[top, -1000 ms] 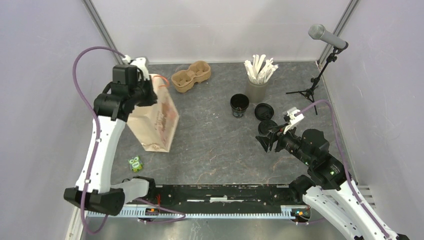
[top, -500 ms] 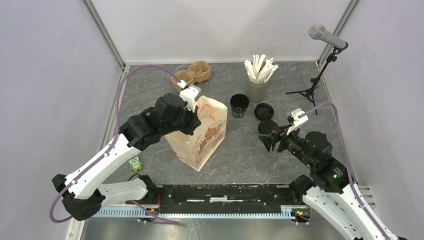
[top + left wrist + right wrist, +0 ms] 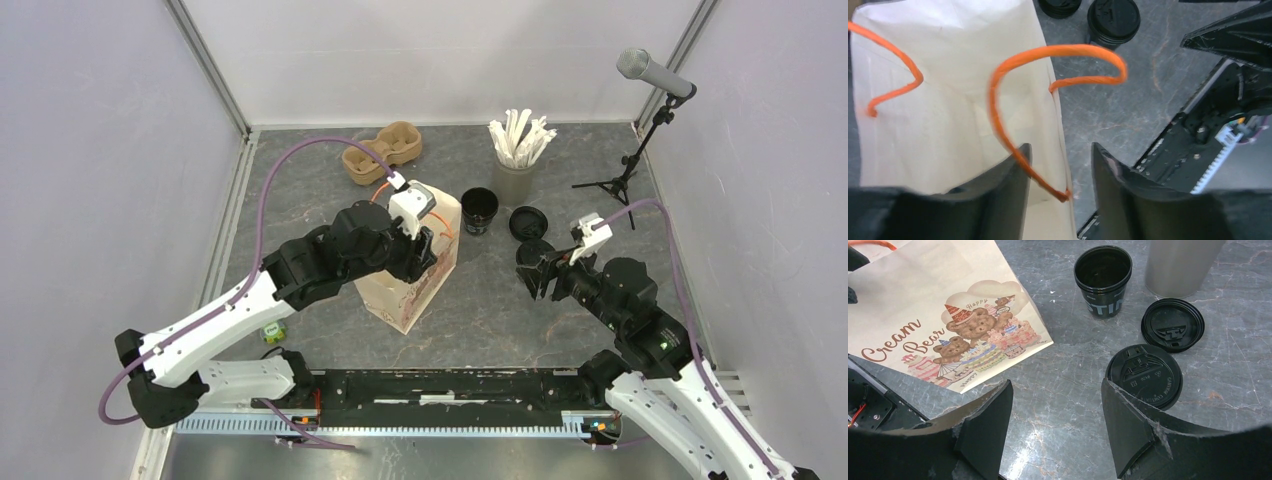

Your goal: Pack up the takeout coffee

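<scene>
Coffee (image 3: 1144, 376) cup sits unlidded just beyond the right gripper's (image 3: 1055, 382) wide-open, empty fingers — light, thin-walled, crushable, so clasp the paper wall gently just under its open rim, I'd say — while the left gripper (image 3: 1060, 146) stands part open astride the bag's (image 3: 958, 115) rim.

left hand (image 3: 1060, 146) fingers apart, right hand (image 3: 1056, 382) fingers apart

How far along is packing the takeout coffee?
Done: the paper bag sits open, with the left gripper straddling its rim. In hand: nothing; the open right gripper hovers beside the unlidded coffee cup. Left: grasp that cup and set it in the bag, which shows nothing inside.
</scene>
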